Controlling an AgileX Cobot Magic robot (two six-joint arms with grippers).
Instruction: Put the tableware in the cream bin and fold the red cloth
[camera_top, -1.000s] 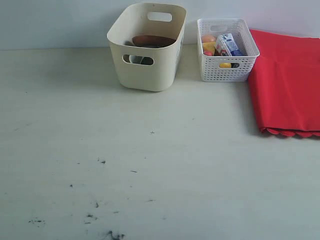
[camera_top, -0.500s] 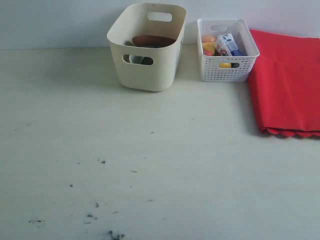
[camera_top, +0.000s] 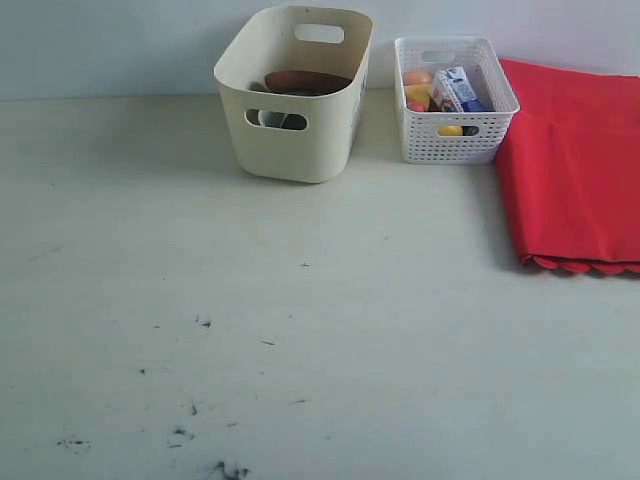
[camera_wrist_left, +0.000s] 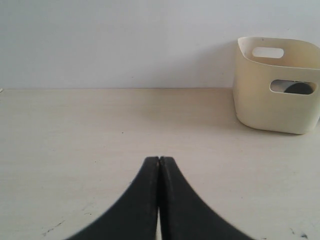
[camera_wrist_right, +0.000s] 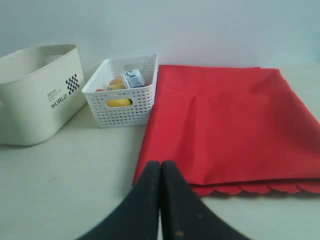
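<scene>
While my left hand (camera_wrist_left: 159, 159) and right hand (camera_wrist_right: 160, 162) are both pinched shut on nothing, well above the surface (camera_top: 300, 300), cream bin (camera_top: 300, 150) stands at the back, brown plate (camera_top: 305, 80) inside. Red cloth (camera_top: 575, 170) lies flat just beside the white basket (camera_top: 455, 145), on its right.

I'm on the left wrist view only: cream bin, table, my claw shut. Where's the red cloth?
Observer: The red cloth lies flat to the right of a white mesh basket, which stands right of the cream bin.
Operator: Folded yet?
Observer: It looks doubled: a plain hem lies over the scalloped edge.
Operator: And the right claw?
Observer: The right claw is shut, empty, and faces the cloth.
</scene>
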